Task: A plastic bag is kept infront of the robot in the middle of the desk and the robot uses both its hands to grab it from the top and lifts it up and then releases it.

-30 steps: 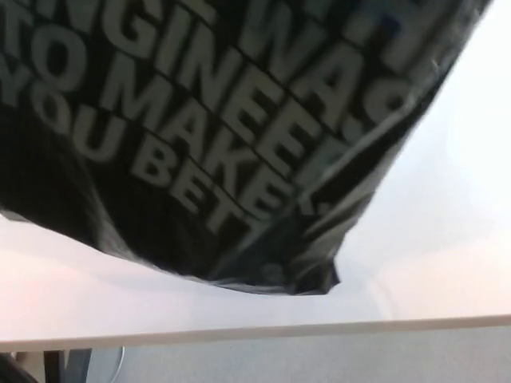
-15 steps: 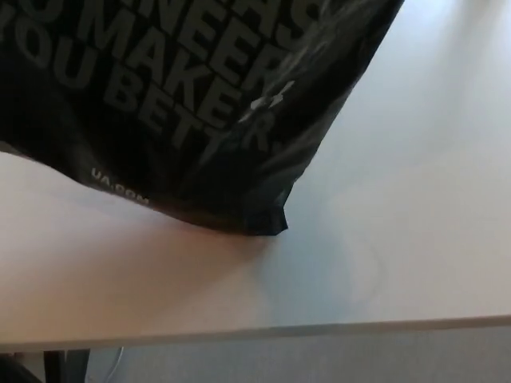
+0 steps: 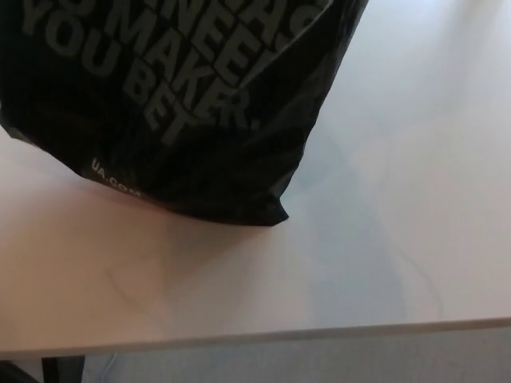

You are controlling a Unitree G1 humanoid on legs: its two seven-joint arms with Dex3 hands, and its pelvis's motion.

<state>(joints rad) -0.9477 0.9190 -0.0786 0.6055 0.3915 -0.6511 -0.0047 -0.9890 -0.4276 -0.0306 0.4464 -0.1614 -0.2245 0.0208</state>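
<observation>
Moved since before: the plastic bag [image 3: 172, 104] had come lower and a bit to the left; one second before, its bottom corner hung in the air, and now that corner looked to be down on the worktop [image 3: 383, 199].
Bag place: it filled the upper left of the frame, and its top ran out past the upper edge.
Bag look: it was black and shiny, with big pale letters on the side and tiny letters near the bottom.
Bag bottom: the lower right corner sat near the middle of the frame, with a soft shadow beside it.
Worktop: it was pale and bare around the bag, and its front edge ran along the bottom of the frame.
Hands: no hand showed anywhere.
Fingers: I could not tell if they were open or closed, or if they had hold of the bag, because the top of the bag was out of sight.
Step now, my guess: setting the bag down and letting go.
How to do it well: let the bottom rest flat first, then open both hands together, so the bag did not tip or slide toward the front edge.
</observation>
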